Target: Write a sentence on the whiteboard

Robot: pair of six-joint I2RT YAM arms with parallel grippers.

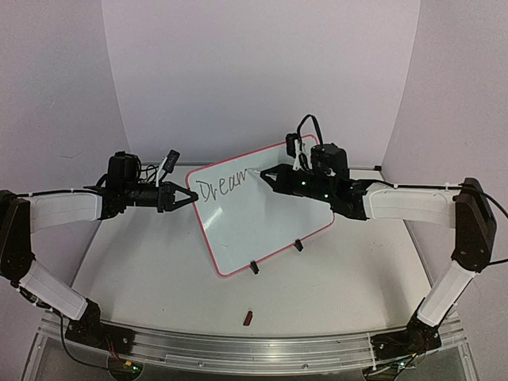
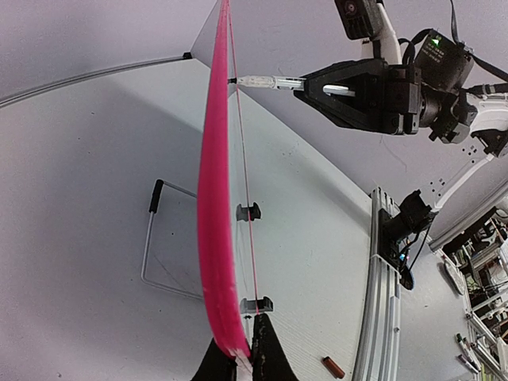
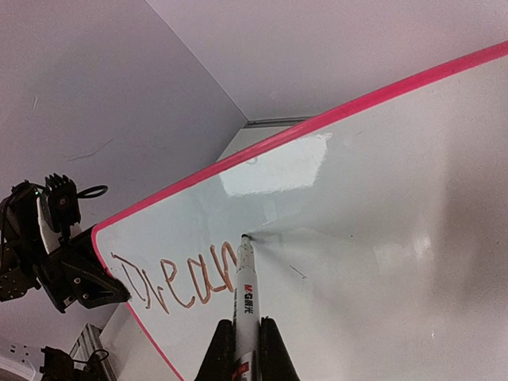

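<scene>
The whiteboard [image 1: 270, 222], white with a pink-red frame, stands tilted on the table and bears the handwritten letters "Drean" [image 1: 222, 187]. My left gripper [image 1: 189, 197] is shut on its left edge; in the left wrist view the fingers [image 2: 242, 349] pinch the pink frame [image 2: 216, 238]. My right gripper [image 1: 266, 173] is shut on a white marker [image 3: 244, 294]. The marker's tip touches the board just right of the last letter [image 3: 226, 266]. The marker [image 2: 266, 82] meets the board from the front.
Two black clip feet [image 1: 255, 267] [image 1: 298, 245] sit under the board's lower edge. A small red-brown cap [image 1: 248, 317] lies on the table near the front. A wire stand [image 2: 151, 238] is behind the board. An aluminium rail [image 1: 254, 349] runs along the near edge.
</scene>
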